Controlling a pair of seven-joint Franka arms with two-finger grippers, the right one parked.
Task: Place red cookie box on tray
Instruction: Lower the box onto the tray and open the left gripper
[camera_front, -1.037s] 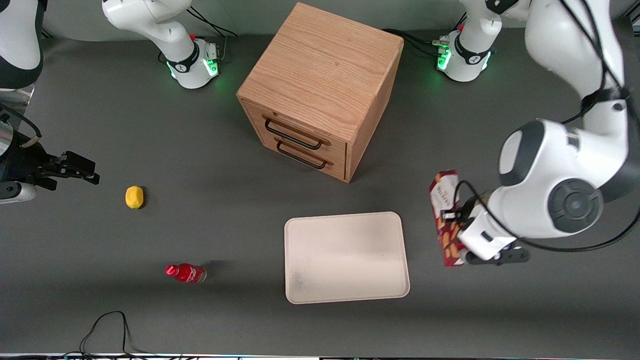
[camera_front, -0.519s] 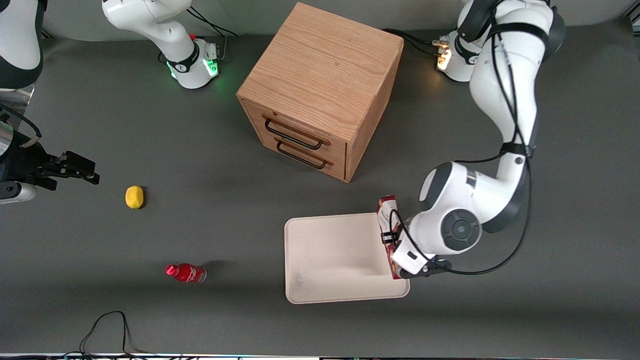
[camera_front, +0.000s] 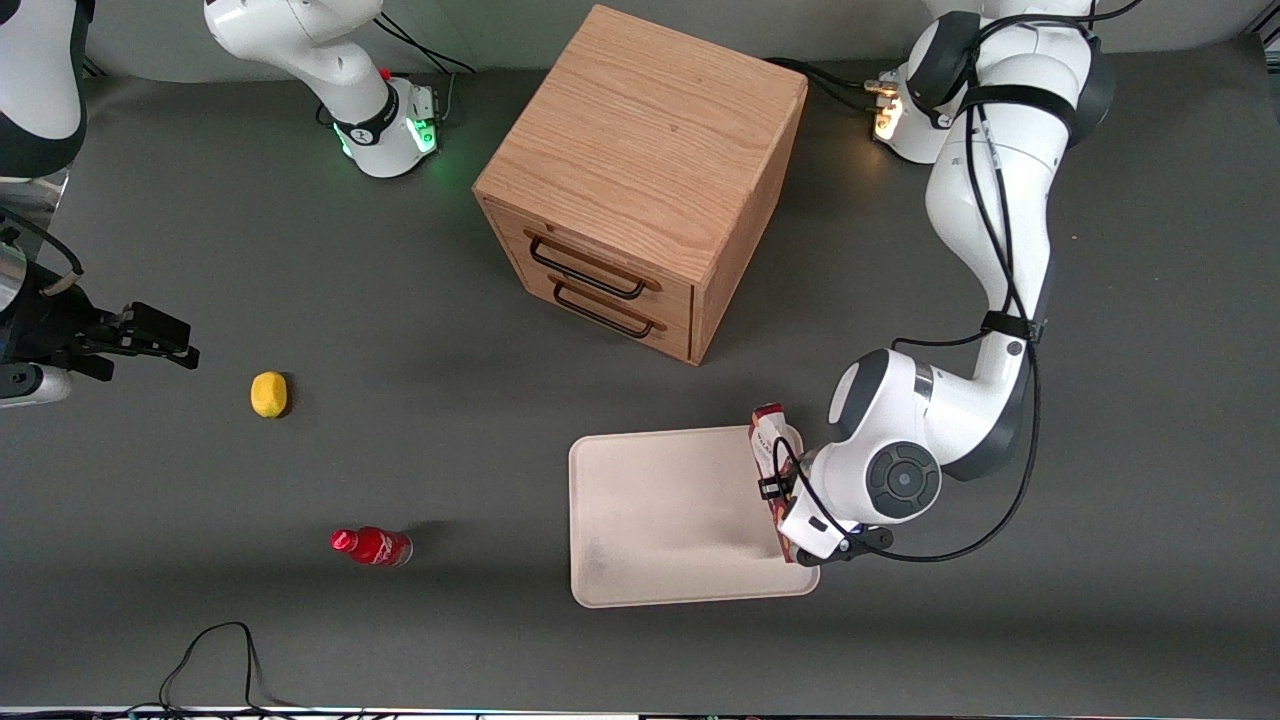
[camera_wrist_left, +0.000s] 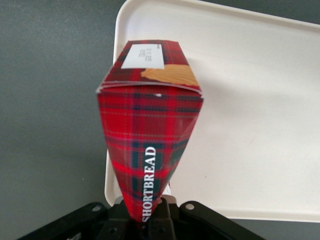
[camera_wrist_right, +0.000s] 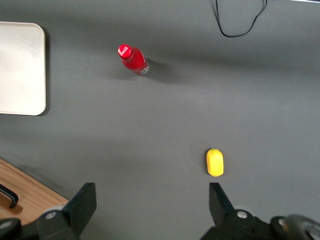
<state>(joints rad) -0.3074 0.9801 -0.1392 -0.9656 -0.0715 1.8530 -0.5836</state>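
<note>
The left arm's gripper (camera_front: 782, 490) hung over the tray (camera_front: 660, 520) at the edge toward the working arm's end of the table, its fingers clamped on the red cookie box (camera_front: 768, 440). The box was carried narrow side up, pinched near the middle of its length, so that it stood on its long edge and not flat. In the wrist view the box (camera_wrist_left: 150, 130) lay above the tray's rim (camera_wrist_left: 111, 175), partly over the dark table (camera_front: 400, 640) and partly over the cream surface; whether it touched the tray could not be told.

Judgement: the placing step was in hand and near complete, but the position was marginal. Released here, the slim box would likely tip, and might fall across the rim or onto the table. Good practice would be to carry it further toward the tray's middle, lower it until the bottom edge bears on the tray, and only then part the fingers. The wooden drawer cabinet (camera_front: 640, 180) stood well apart and posed no obstruction.
</note>
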